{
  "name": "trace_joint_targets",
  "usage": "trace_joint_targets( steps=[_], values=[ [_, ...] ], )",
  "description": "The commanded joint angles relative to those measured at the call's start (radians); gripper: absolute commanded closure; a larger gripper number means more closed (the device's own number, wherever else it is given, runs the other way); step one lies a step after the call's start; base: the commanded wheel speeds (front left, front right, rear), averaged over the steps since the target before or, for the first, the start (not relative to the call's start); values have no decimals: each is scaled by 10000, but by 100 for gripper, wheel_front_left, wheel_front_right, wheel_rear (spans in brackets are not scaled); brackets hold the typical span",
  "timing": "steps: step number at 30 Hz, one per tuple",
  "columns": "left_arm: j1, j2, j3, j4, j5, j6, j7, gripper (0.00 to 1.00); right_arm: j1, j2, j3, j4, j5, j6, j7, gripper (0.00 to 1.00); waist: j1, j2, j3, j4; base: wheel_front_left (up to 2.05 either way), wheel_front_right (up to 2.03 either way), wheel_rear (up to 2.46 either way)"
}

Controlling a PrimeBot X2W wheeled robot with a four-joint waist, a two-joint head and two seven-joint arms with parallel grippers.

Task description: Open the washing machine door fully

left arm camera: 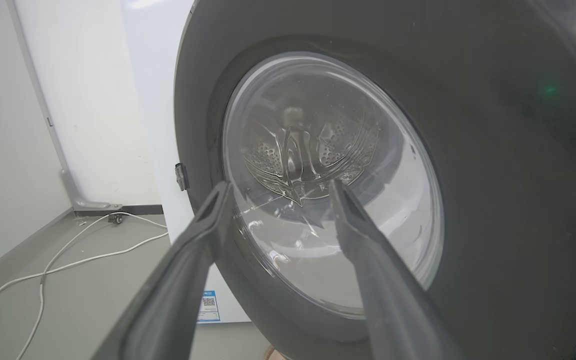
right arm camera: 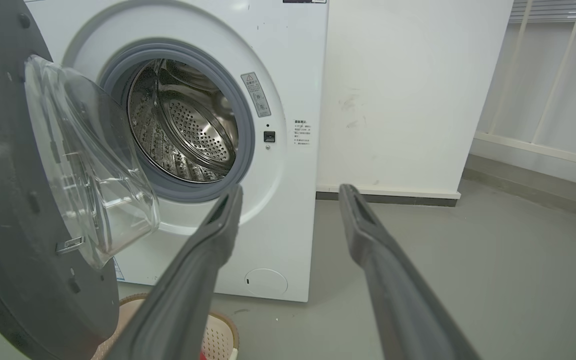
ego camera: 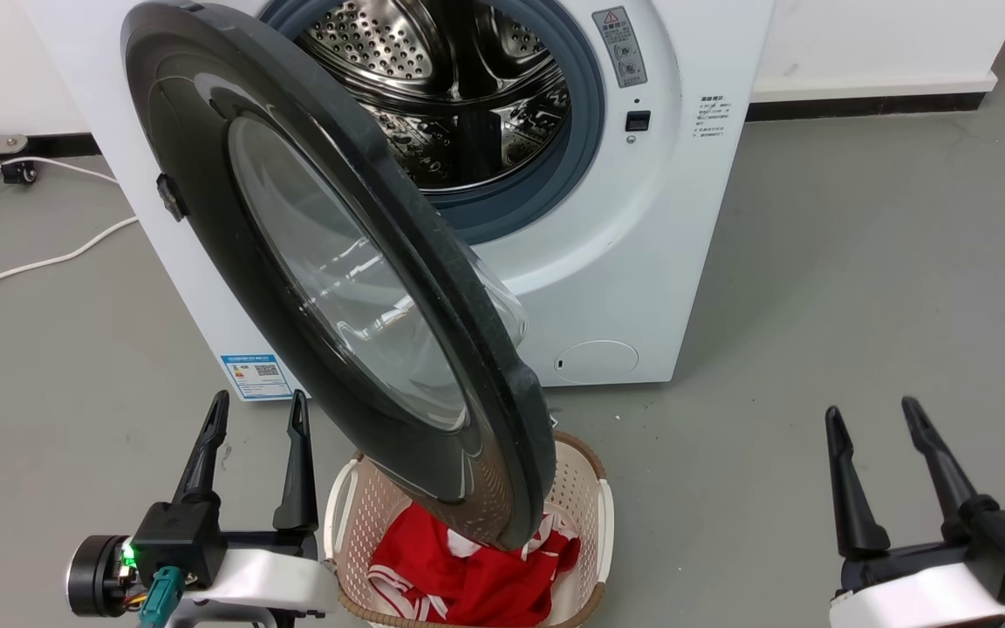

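Left gripper (ego camera: 258, 412) low at left, right gripper (ego camera: 871, 415) low at right; both spread, holding nothing, fingers up.

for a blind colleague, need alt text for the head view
The washing machine door, black-rimmed around clear glass, stands swung out from the white washing machine, baring its steel drum. Below it sits a basket of red cloth; the left gripper and right gripper are open at either side.

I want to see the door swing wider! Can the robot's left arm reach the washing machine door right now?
Probably yes. The left gripper, jaws open, points at the outer face of the washing machine door, with nothing between them. The laundry basket sits off to its side.
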Motion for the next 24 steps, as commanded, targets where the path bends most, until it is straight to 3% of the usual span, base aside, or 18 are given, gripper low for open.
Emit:
trace_joint_targets(
  steps=[1,24],
  values=[
    [119,14,10,-13,42,-7,-25,0,84,31,7,69,54,-7,-72,0,1,0,-3,0,0,0,0],
    [-13,15,17,-129,191,-76,-25,0,-342,38,156,729,482,-7,-432,0,1,0,139,-55,0,0,0]
  ],
)
